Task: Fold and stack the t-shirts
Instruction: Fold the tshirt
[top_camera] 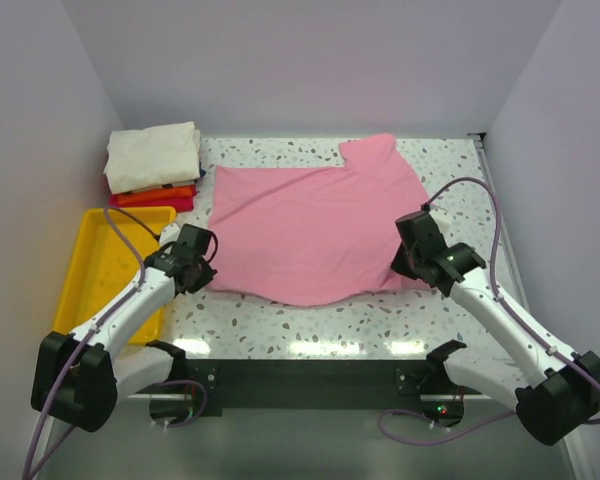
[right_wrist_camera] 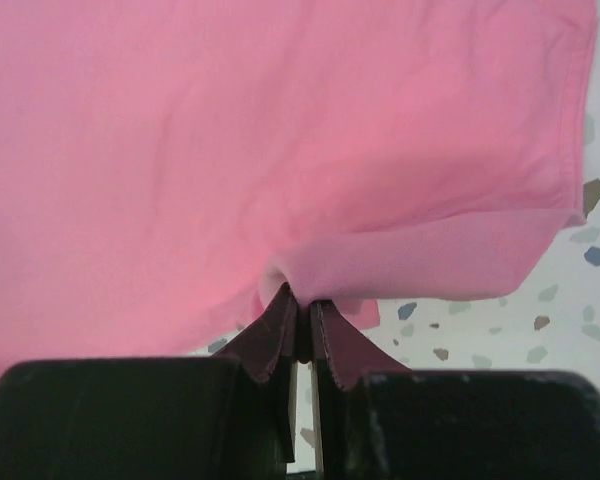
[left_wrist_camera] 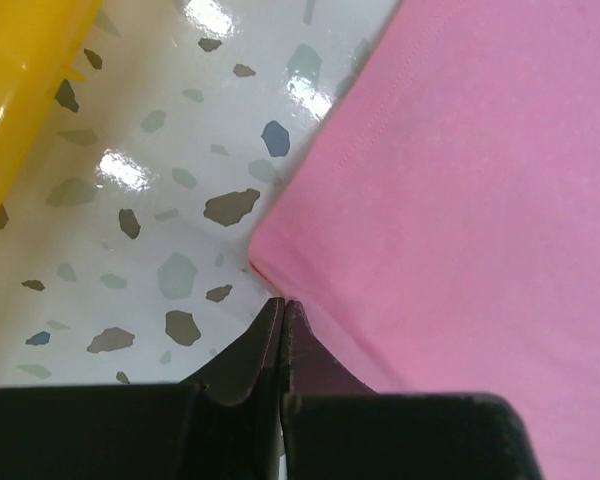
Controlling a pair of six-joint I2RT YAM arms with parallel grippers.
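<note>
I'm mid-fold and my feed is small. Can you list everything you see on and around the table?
pink t-shirt: one, light pink, spread out mid-table
folded t-shirts: three, cream-white on top, then orange, red at the bottom, stacked at the far left corner
tray: one, yellow, left edge, nearer than the stack
table: one, white with dark speckles, under everything
cables: two, purple, one looping along each arm
left arm: one, white and black, near left; jaws shut at the pink t-shirt's near-left corner
right arm: one, white and black, near right; jaws shut on the pink t-shirt's near-right edge
</note>
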